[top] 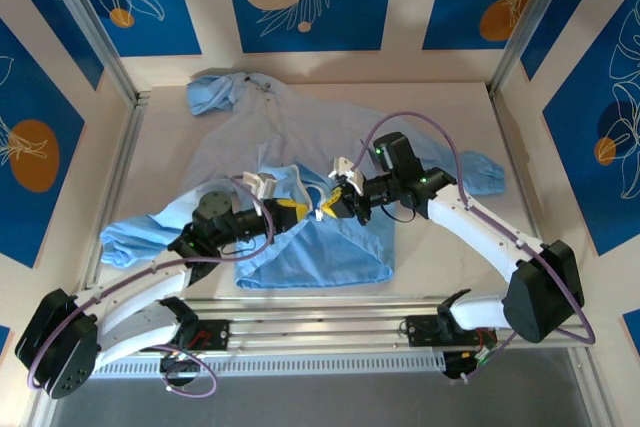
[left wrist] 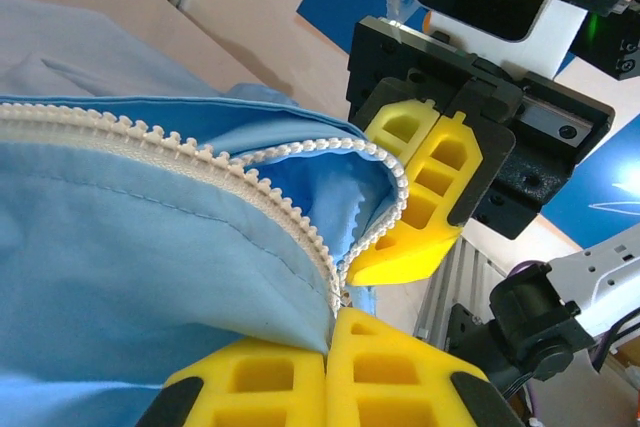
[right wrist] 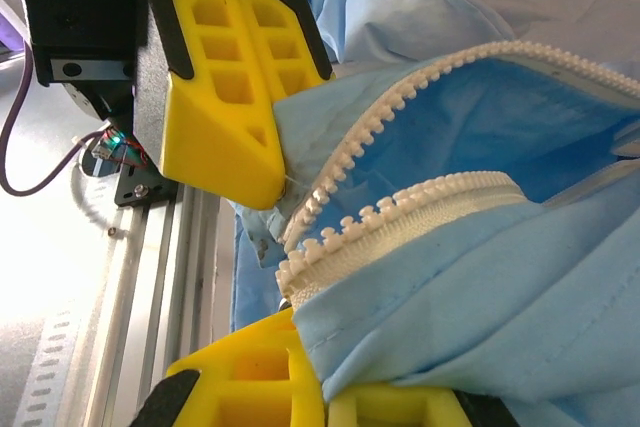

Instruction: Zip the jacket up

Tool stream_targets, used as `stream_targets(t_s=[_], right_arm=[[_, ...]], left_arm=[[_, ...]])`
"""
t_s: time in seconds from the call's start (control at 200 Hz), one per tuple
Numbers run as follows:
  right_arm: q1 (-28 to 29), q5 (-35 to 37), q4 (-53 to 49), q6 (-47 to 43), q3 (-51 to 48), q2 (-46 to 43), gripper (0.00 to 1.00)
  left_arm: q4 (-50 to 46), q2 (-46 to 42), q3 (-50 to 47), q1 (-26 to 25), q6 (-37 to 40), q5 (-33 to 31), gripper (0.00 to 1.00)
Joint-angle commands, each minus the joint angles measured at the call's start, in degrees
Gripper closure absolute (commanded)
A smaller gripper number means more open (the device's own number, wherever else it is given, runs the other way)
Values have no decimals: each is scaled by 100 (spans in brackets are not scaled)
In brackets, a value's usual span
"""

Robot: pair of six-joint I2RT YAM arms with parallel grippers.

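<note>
The light-blue jacket [top: 300, 137] lies spread on the table, hood at the far left, its near hem lifted between the two arms. My left gripper [top: 296, 209] is shut on one front edge beside the white zipper teeth [left wrist: 250, 187]; in the left wrist view my left gripper [left wrist: 338, 325] pinches the fabric at the bottom. My right gripper [top: 335, 203] is shut on the other front edge; in the right wrist view my right gripper [right wrist: 312, 352] clamps cloth just under its zipper strip [right wrist: 400, 217]. The two zipper halves stand apart and meet near the grippers. The slider is hidden.
An aluminium rail [top: 330, 332] runs along the near table edge, just below the hem. Metal frame posts [top: 95, 27] and blue-patterned walls close in the sides and back. Bare table [top: 440, 112] shows to the right of the jacket.
</note>
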Motion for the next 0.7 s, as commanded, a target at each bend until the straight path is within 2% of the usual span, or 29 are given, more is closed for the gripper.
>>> stream_targets(t_s=[0.0, 0.25, 0.695], right_arm=[[-20, -273, 16, -295, 61, -90, 100], [-15, -175, 518, -180, -208, -245, 100], [-59, -82, 910, 103, -456, -448, 100]], left_arm=[[723, -4, -32, 47, 231, -55, 100], [920, 332, 132, 29, 132, 293, 100], [1285, 636, -32, 37, 3, 400, 100]])
